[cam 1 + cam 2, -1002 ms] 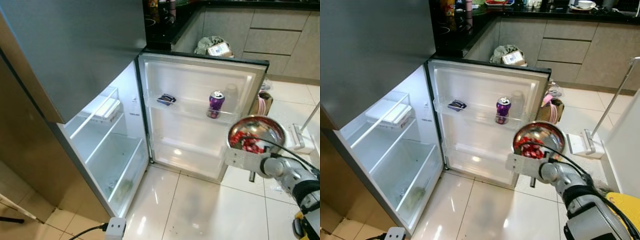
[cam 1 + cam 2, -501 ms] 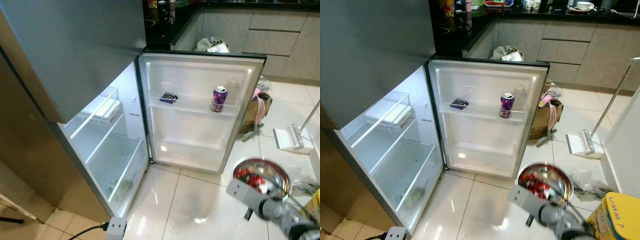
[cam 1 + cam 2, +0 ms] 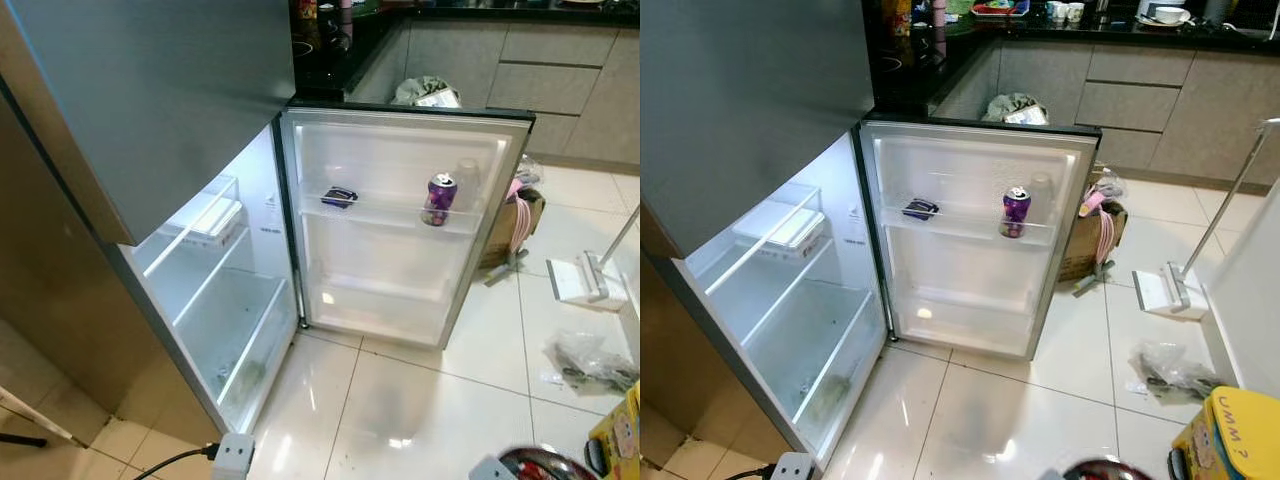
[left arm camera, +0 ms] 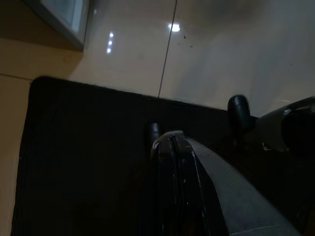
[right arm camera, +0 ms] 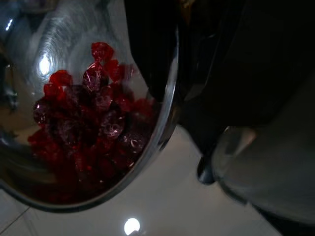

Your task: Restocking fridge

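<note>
The fridge (image 3: 215, 300) stands open, its lit shelves almost bare apart from a white box (image 3: 215, 218). Its door (image 3: 400, 230) is swung wide; on the door shelf stand a purple can (image 3: 438, 197) and a small dark packet (image 3: 340, 196). A steel bowl (image 5: 74, 123) of red pieces is held by its rim in my right gripper (image 5: 174, 54), which is shut on it, one black finger (image 5: 150, 44) inside the bowl. The bowl (image 3: 545, 466) sits very low at my right, far below the door shelf. My left gripper (image 4: 172, 147) hangs idle and open above a black mat (image 4: 88, 162).
Right of the door are a cardboard box (image 3: 520, 210) with pink cloth, a white floor tool (image 3: 585, 280) and a plastic bag (image 3: 590, 360) on the tiles. A yellow container (image 3: 1230, 440) stands at my right. Part of my left arm shows by the fridge's foot.
My right arm has dropped with the bowl, from in front of the door shelf down to the bottom right edge of the head views. The fridge and its contents are unchanged.
</note>
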`<state>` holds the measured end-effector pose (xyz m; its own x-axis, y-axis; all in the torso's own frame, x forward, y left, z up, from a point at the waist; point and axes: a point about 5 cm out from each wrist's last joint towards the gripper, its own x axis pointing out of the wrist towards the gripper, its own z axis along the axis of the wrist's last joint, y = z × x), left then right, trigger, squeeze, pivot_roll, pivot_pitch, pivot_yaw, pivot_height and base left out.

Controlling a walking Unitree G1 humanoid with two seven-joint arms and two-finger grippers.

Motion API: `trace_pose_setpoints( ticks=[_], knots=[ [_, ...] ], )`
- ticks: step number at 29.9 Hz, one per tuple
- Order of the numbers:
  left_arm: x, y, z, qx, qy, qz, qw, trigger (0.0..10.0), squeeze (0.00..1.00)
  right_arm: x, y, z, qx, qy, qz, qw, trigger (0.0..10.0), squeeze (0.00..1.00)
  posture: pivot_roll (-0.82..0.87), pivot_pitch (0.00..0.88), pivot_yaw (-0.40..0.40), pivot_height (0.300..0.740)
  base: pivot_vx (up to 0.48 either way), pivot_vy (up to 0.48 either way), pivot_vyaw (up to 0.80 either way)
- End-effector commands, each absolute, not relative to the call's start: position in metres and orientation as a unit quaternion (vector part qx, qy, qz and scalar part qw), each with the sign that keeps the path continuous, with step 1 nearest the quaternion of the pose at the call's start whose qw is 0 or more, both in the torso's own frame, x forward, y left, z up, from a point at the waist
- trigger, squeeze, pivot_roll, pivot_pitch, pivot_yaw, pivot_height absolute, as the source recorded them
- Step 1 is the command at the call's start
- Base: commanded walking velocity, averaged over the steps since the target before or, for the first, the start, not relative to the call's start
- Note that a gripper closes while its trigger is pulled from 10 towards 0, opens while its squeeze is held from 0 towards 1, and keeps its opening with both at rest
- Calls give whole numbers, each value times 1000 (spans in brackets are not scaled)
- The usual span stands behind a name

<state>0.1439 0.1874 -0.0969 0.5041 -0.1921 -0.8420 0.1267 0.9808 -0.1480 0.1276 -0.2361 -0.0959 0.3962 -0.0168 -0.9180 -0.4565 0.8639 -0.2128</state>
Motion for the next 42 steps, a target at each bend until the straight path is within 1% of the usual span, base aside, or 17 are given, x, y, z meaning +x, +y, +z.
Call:
trace_pose_setpoints(
  ticks=[1,12,19,25,42],
  knots=[
    [136,184,-100,-33,500,-104,859,10000,0,130,-231,-96,-215,529,139,809,10000,0,-24,0,-16,740,0,0,700],
    [139,187,-99,-22,498,-103,861,10000,0,127,-231,-98,-225,535,145,801,10000,0,-17,0,-17,740,0,0,700],
    [142,187,-98,-21,495,-101,863,10000,0,128,-226,-98,-224,533,153,801,10000,0,-18,0,-15,740,0,0,700],
    [142,186,-98,-26,495,-97,863,10000,0,122,-223,-101,-223,542,161,794,10000,0,-19,0,-15,740,0,0,701],
    [140,186,-99,-25,497,-95,862,10000,0,122,-221,-101,-221,541,164,794,10000,0,-17,0,-9,740,0,0,700]
  ],
)
